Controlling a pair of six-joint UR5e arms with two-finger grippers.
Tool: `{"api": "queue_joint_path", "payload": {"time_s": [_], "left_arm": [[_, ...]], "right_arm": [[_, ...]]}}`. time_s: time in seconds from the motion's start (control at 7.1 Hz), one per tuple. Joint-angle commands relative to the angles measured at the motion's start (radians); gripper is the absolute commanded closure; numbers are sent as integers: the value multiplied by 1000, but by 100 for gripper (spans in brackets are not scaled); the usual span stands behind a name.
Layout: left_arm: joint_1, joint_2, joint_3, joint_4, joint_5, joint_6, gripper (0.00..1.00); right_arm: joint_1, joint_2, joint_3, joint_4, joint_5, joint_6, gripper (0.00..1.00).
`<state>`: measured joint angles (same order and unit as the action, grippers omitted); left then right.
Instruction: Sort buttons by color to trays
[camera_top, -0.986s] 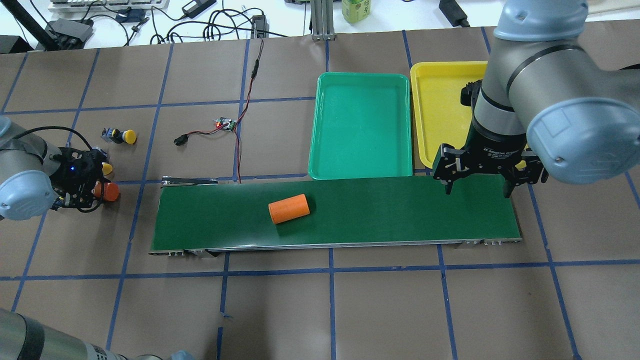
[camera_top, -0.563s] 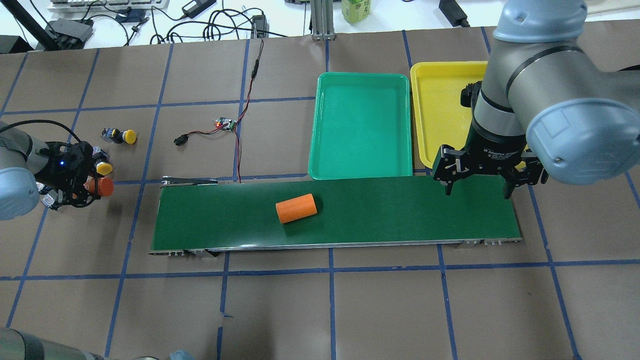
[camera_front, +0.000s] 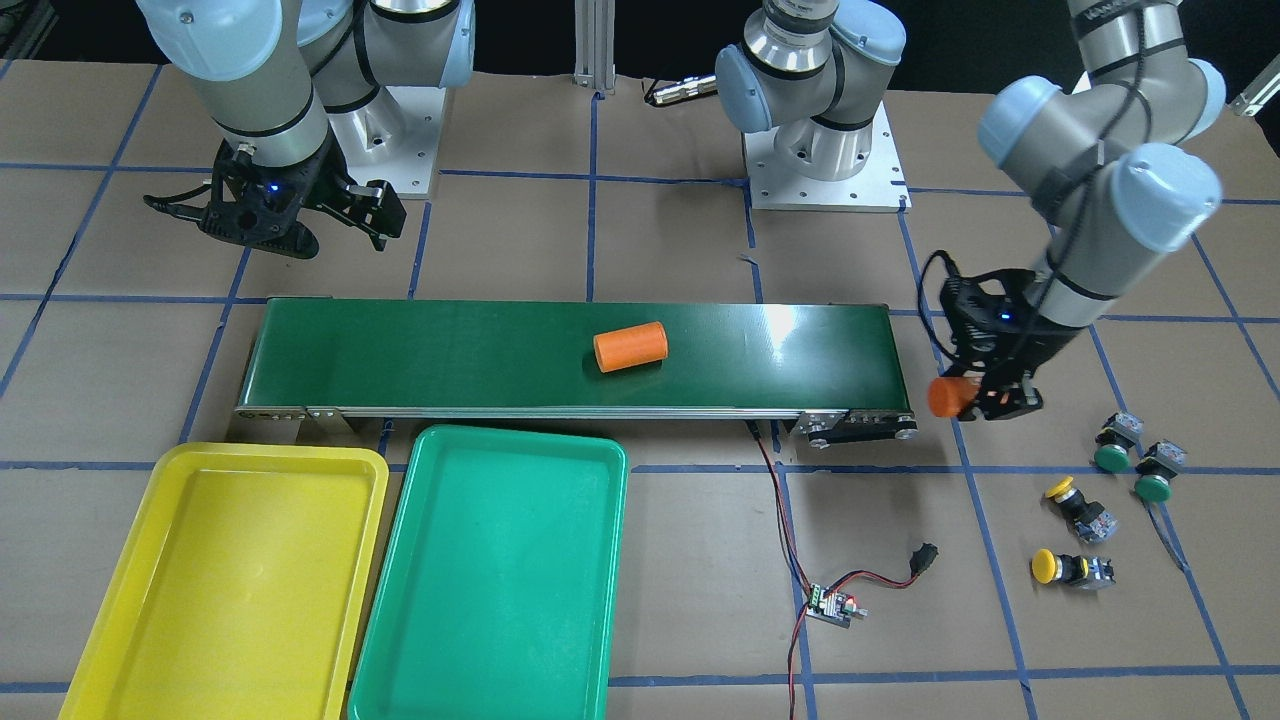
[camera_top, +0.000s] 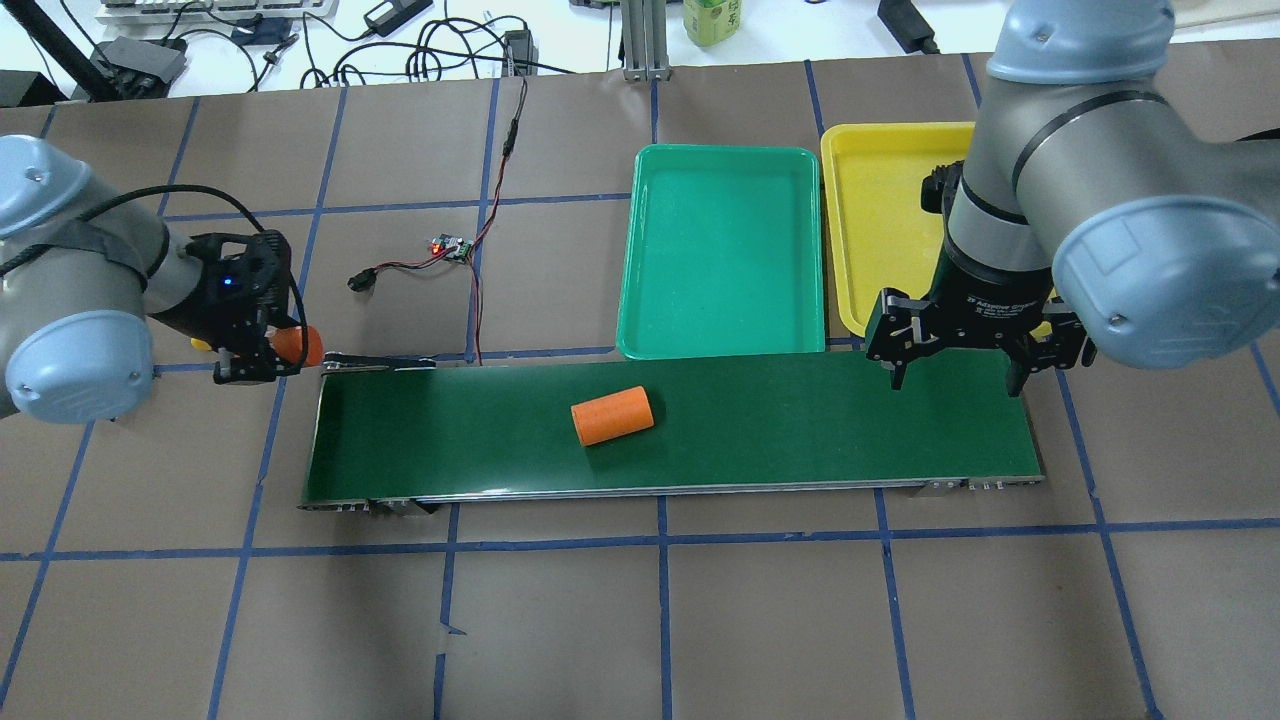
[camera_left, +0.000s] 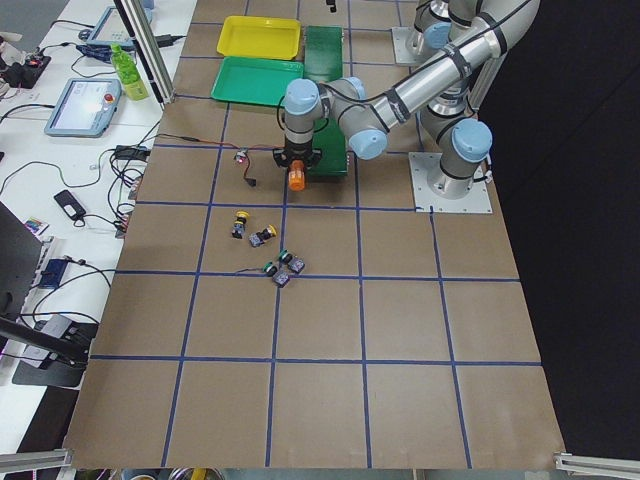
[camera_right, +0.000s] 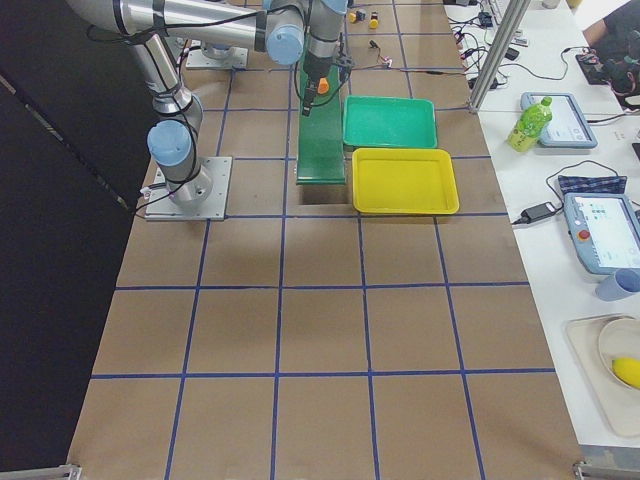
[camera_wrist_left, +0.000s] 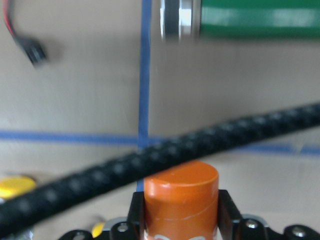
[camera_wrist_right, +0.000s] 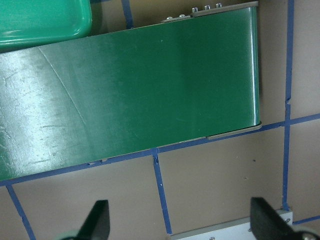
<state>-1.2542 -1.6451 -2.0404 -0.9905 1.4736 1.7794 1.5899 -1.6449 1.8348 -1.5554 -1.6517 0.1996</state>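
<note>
Presently the left hand (camera_front: 979, 398) clamps an orange cylinder (camera_front: 943, 397) beside the conveyor belt (camera_front: 450, 350); the right hand (camera_top: 956, 382) hangs spread apart.

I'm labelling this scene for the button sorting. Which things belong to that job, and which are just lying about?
Job: two yellow buttons, two green buttons, yellow tray, green tray, orange cylinder on conveyor belt, second orange cylinder in left gripper.
Lying about: circuit board with wires.
</note>
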Motion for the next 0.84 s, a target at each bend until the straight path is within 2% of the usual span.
{"api": "queue_joint_path", "payload": {"time_s": [0.0, 0.14, 0.28, 0.42, 0.56, 0.7], "left_arm": [[-155, 63, -84, 6, 25, -183, 97], [-187, 77, -98, 6, 40, -202, 97], [-217, 91, -116, 7, 40, -230, 91], [-238, 88, -124, 9, 39, -274, 73], [-244, 85, -132, 7, 34, -285, 1], [-245, 85, -136, 13, 39, -282, 0]], "right_arm": [[-1, 0, 1, 1, 0, 1, 0], [-1, 0, 4, 1, 0, 1, 0], [-1, -1, 6, 0, 0, 1, 0], [-1, -1, 6, 0, -2, 3, 0], [-1, -3, 6, 0, -3, 3, 0], [-1, -1, 6, 0, -6, 1, 0]]}}
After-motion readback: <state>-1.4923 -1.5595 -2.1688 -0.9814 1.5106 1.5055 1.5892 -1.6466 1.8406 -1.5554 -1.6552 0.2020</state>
